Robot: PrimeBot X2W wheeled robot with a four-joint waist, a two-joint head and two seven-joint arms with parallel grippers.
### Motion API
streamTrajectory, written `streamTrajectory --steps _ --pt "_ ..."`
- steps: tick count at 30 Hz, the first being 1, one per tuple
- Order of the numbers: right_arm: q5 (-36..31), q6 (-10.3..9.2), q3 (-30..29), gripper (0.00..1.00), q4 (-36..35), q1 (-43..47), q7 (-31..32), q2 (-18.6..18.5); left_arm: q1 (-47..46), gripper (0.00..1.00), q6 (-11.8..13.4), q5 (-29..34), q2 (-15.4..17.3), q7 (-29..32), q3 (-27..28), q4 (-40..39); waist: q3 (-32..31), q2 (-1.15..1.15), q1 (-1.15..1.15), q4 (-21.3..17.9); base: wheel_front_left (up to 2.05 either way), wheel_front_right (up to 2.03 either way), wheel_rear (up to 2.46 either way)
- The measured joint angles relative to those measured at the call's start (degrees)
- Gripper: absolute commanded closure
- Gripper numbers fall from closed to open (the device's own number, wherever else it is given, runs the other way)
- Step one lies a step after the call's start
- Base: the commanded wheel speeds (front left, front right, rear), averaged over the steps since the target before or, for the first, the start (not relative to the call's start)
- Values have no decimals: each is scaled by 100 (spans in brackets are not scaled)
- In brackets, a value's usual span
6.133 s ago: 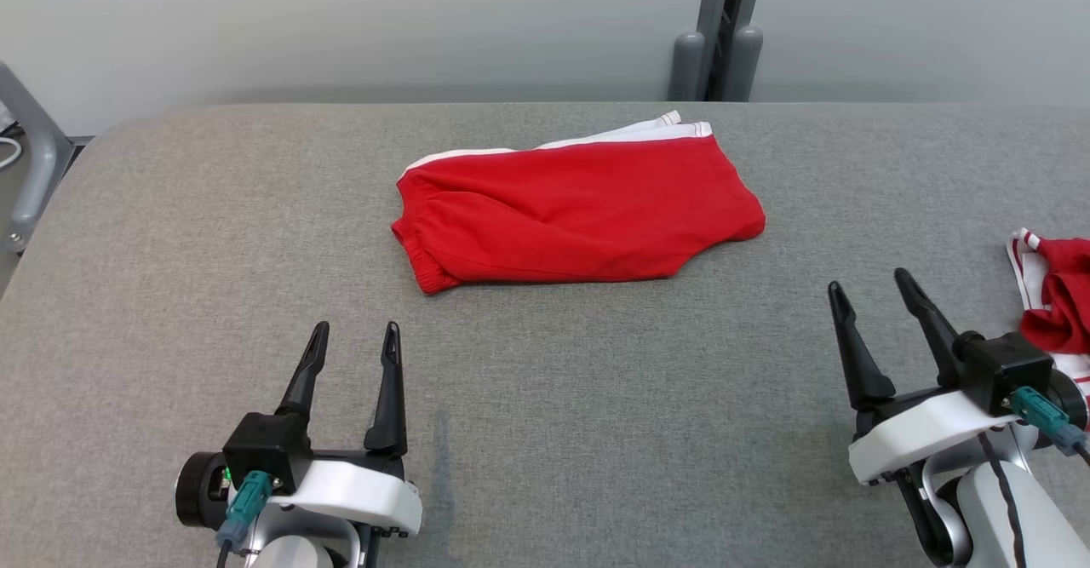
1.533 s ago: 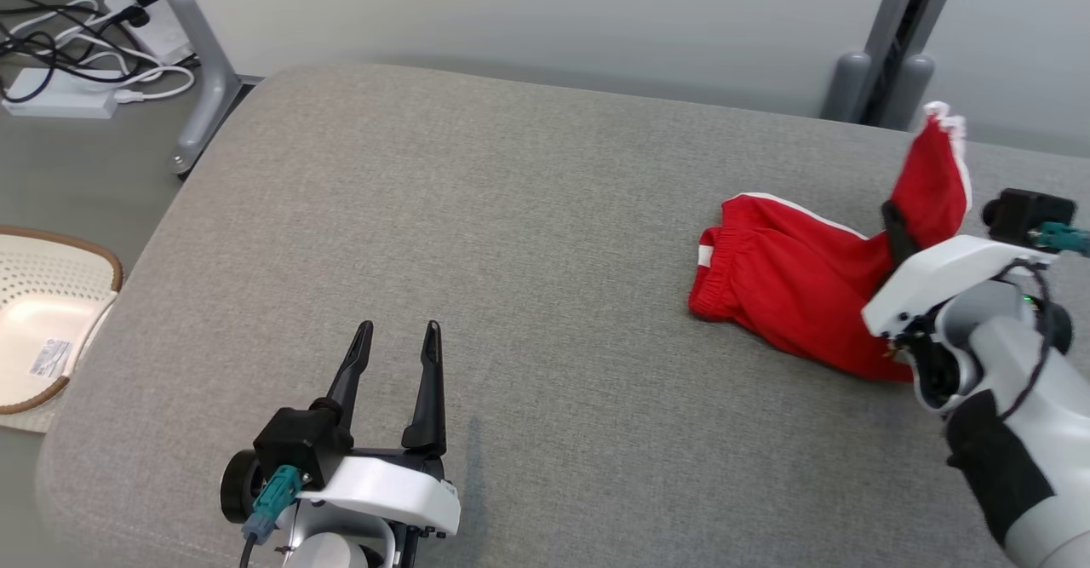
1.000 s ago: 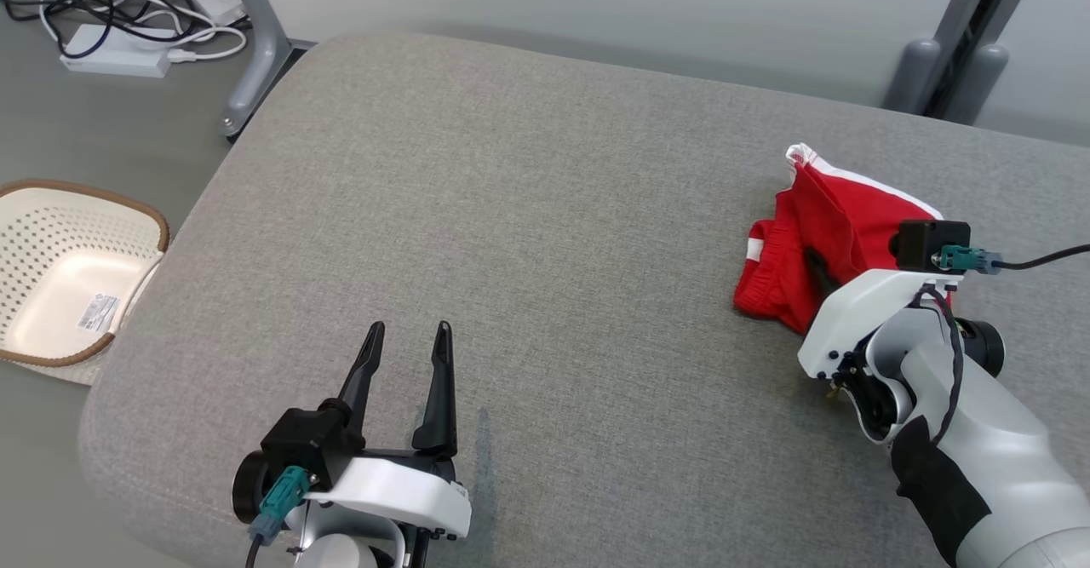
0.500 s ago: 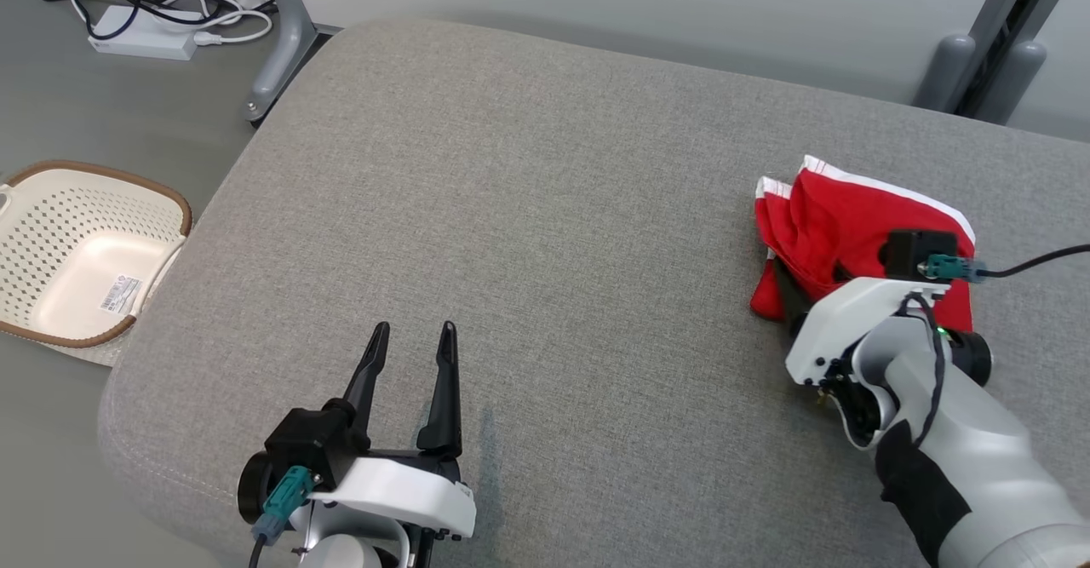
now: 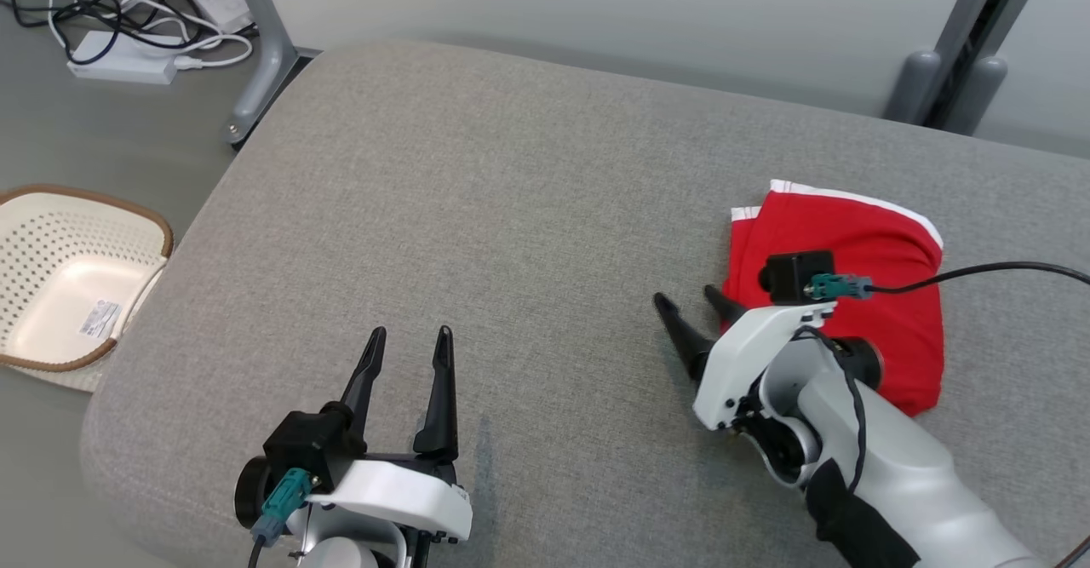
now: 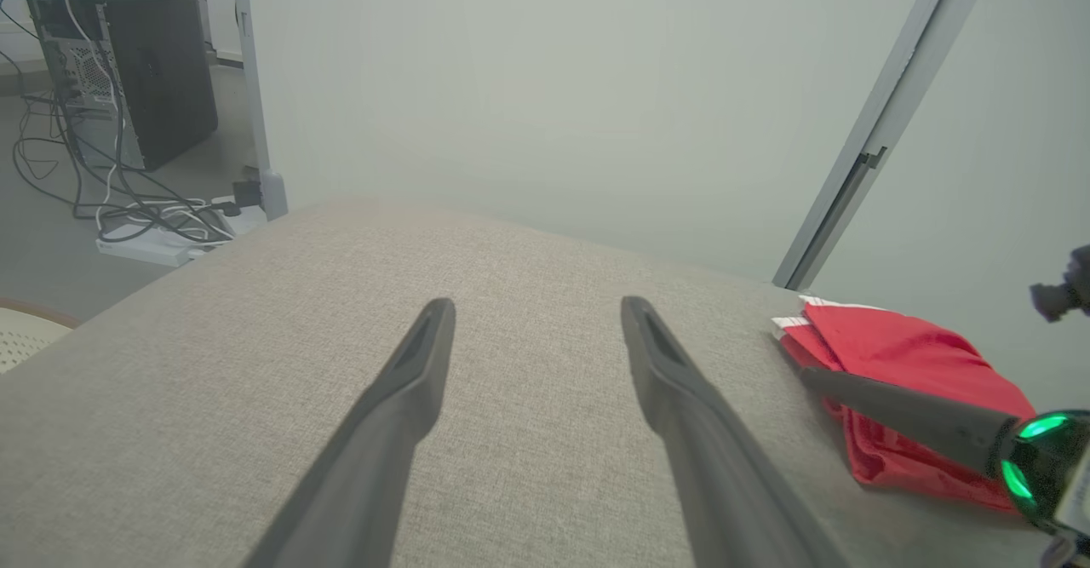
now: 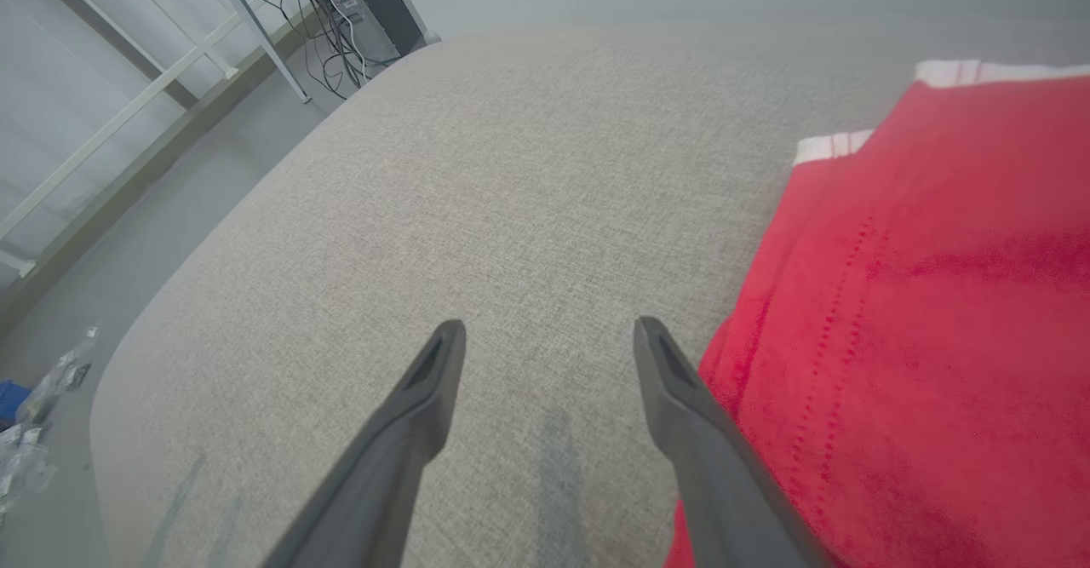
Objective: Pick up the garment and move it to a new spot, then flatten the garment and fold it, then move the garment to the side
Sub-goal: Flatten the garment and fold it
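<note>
Now the garment [image 5: 860, 236] lies beside right gripper's [image 5: 685, 295] jaws.

Soft, even light fills every view, bright without glare. On the grey table [image 5: 511, 210] only faint, soft-edged shadows lie beneath the left hand [image 5: 410, 331] and the right hand [image 5: 685, 295]. The head view is sharp. Both wrist views bend straight lines toward their edges, and the near fingers [image 6: 383, 432] look soft. A green lamp [image 6: 1044, 426] glows.
</note>
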Motion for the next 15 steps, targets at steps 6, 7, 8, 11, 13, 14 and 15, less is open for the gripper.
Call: streamTrajectory --steps 6,7,8,11,13,14,15 --pt "638 0 268 0 -689 144 89 5 108 0 -27 102 1 0 114 47 -165 0 0 -171 0 0 0" --pt "644 0 274 0 -694 99 44 9 113 0 -44 120 2 0 144 47 -192 0 0 -214 0 0 0" --pt "643 0 249 0 -684 44 -35 10 115 0 -49 145 2 0 164 45 -221 0 0 -259 0 0 0" --pt "397 0 201 0 -520 -179 -343 -18 149 0 -76 208 -1 -1 241 32 -320 0 0 -408 0 0 0" --pt "163 0 190 0 -447 -284 -569 -132 221 0 -102 242 2 0 302 22 -389 0 0 -520 0 0 0" --pt "49 0 172 0 -411 -320 -661 -218 238 0 -116 245 3 0 339 12 -424 0 0 -582 0 0 0" --pt "-67 0 155 0 -380 -338 -739 -313 238 0 -118 252 0 0 379 -9 -457 0 0 -646 0 0 0"
